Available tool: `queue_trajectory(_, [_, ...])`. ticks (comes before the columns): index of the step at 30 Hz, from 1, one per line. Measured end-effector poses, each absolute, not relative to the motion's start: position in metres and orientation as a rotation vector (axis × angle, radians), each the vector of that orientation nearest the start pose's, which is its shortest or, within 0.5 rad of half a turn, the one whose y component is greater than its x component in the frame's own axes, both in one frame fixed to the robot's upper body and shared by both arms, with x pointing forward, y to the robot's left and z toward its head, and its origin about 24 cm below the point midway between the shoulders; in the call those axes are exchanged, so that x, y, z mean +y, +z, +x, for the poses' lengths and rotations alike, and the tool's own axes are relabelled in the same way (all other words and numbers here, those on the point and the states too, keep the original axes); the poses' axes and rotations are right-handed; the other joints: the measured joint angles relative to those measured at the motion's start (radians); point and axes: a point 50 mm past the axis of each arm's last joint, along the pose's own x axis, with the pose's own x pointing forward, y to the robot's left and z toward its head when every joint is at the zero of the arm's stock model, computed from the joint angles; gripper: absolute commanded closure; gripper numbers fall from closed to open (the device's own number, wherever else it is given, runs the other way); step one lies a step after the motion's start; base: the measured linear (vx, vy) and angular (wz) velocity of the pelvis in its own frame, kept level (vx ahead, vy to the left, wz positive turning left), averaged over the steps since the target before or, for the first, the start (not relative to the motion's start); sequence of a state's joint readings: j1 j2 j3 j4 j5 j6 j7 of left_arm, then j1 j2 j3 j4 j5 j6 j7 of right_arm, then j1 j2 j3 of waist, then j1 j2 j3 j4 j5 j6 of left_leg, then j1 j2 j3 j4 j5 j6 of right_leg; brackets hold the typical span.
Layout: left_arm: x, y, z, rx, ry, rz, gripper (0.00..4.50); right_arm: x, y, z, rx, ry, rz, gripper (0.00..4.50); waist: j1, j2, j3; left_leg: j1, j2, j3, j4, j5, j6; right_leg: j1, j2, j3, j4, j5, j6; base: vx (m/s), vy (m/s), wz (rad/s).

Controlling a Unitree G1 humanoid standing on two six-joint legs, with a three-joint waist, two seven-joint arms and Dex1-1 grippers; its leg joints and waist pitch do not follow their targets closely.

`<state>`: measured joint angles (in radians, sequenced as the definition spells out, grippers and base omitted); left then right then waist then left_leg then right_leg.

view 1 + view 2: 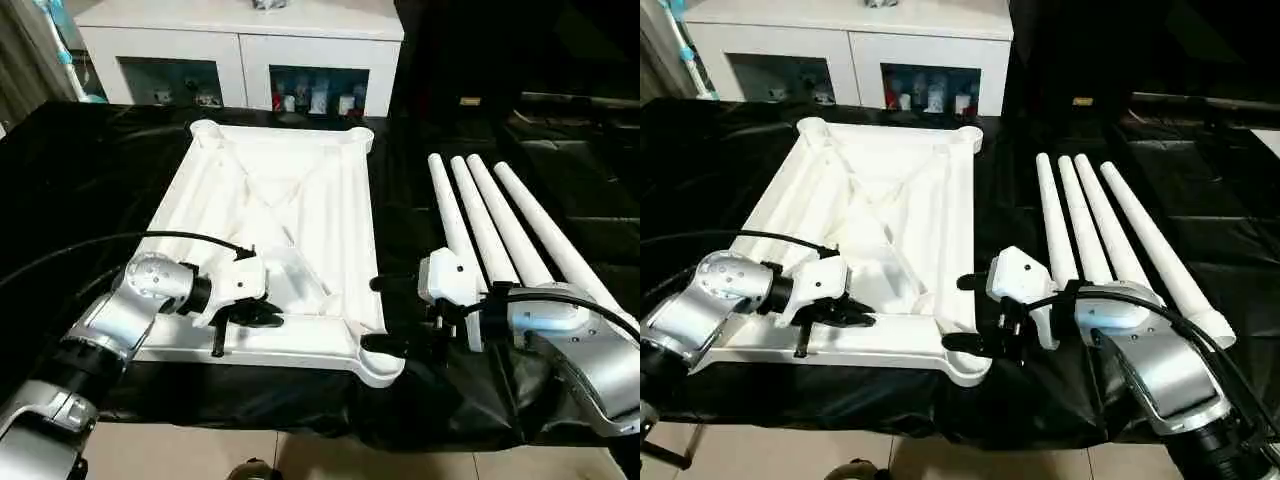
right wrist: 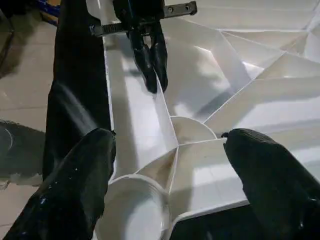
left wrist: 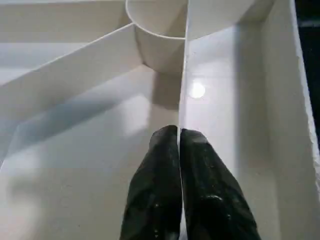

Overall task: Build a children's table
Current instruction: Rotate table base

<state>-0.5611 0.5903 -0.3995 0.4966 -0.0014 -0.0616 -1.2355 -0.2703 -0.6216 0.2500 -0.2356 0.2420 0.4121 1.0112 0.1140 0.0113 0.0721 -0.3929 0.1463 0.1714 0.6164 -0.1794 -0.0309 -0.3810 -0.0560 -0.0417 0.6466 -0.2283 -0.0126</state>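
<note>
Right now the tabletop (image 1: 300, 200) lies upside down on the black worktop (image 1: 90, 180), ribs up, with the four legs (image 1: 1110, 230) lined up side by side just beside its right edge. The left claw (image 1: 262, 316) is pinched shut on a thin upright rib (image 3: 182, 100) inside the tabletop near its front edge, seemingly to steady it. The right claw (image 1: 975, 315) stands wide open, holding nothing, straddling the tabletop's near right corner socket (image 2: 132, 200). To do this step well, I'd say the left arm should keep that rib firmly held while the right closes on the near right corner, then both should move the tabletop together. Both silver forearms reach in low and level, wrists turned inward toward each other.
</note>
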Motion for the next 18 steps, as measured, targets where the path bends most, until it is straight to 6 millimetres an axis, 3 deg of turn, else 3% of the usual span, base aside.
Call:
queue_trajectory(8, [0.171, 0.065, 0.312, 0.427, -1.376, 0.732, 4.43, -0.142, 0.107, 0.253, 0.252, 1.252, -0.404, 0.64, 0.000, 0.000, 0.000, 0.002, 0.000, 0.000, 0.000, 0.000, 0.000, 0.001, 0.000, 0.000, 0.000, 0.001, 0.000, 0.000, 0.000, 0.00])
queue_trajectory(18, [0.176, 0.067, 0.329, 0.363, -1.232, 0.823, 4.43, -0.141, 0.107, 0.255, 0.241, 1.224, -0.408, 0.64, -0.007, 0.000, 0.000, 0.003, 0.001, 0.000, 0.000, 0.001, -0.001, 0.000, 0.000, -0.001, 0.000, 0.005, 0.000, 0.000, 0.000, 0.00])
